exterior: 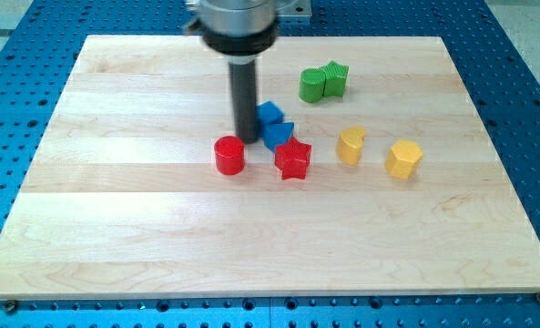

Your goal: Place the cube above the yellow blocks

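Note:
My tip (pixel 248 138) stands on the wooden board just left of two touching blue blocks: a blue cube (pixel 270 115) and a second blue block (pixel 278 134) right below it. The tip touches or nearly touches their left sides. A yellow cylinder-like block (pixel 350 145) and a yellow hexagonal block (pixel 403 158) lie to the right, at about the same height in the view. The rod (pixel 245 96) rises to the arm's head at the view's top.
A red cylinder (pixel 229 155) sits just below-left of the tip. A red star (pixel 293 159) sits below the blue blocks. Two green blocks (pixel 322 83) touch each other at upper right. The board (pixel 115 228) lies on a blue perforated table.

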